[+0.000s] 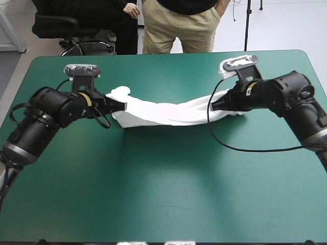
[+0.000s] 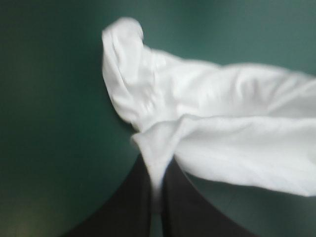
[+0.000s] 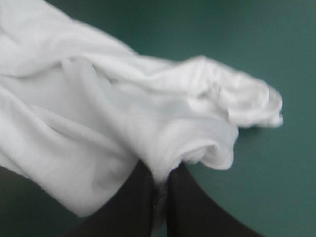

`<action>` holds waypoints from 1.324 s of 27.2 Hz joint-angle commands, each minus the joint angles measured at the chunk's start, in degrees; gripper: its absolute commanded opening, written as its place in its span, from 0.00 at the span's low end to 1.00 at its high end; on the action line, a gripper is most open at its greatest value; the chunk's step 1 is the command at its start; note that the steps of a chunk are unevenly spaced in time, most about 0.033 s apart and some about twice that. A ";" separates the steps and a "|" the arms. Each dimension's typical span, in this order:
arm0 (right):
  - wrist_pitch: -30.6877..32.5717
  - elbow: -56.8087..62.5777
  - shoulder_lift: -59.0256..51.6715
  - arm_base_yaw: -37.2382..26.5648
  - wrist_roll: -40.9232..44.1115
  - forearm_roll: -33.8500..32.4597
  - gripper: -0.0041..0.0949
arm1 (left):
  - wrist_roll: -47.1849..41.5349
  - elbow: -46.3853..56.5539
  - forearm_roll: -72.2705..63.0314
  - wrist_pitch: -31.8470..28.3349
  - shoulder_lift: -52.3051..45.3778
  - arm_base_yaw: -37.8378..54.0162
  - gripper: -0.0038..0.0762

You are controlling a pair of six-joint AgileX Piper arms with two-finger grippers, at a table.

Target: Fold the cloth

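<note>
White T-shirt (image 1: 168, 113) stretches between left claw (image 1: 124, 106) and right claw (image 1: 213, 105) (both clenched on it) over teal-green cover (image 1: 163, 194).

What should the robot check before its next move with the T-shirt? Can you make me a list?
1. Grip of the left gripper on the T-shirt: ok, white fabric is pinched in it.
2. Grip of the right gripper: ok, fabric is pinched there too.
3. T-shirt spread flat: not ok, it is bunched into a long band between the two grippers.
4. Which corners are held: cannot tell, the fabric is too crumpled.
5. Bare teal-green cover nearer the robot to lay it on: ok.
</note>
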 commanded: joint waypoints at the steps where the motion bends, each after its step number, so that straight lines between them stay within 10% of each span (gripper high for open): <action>1: -2.35 -9.15 -3.19 -0.31 -2.43 -0.46 0.02 | 1.37 -9.94 1.46 -4.62 -2.05 -0.01 0.03; 20: -11.04 -49.82 -3.19 -0.31 -19.67 8.14 0.02 | 21.62 -49.04 -5.04 -22.97 -2.28 -0.11 0.03; 36: -12.85 -46.41 1.21 -0.31 -17.57 4.13 0.02 | 22.20 -49.64 2.35 -17.63 4.15 -0.11 0.03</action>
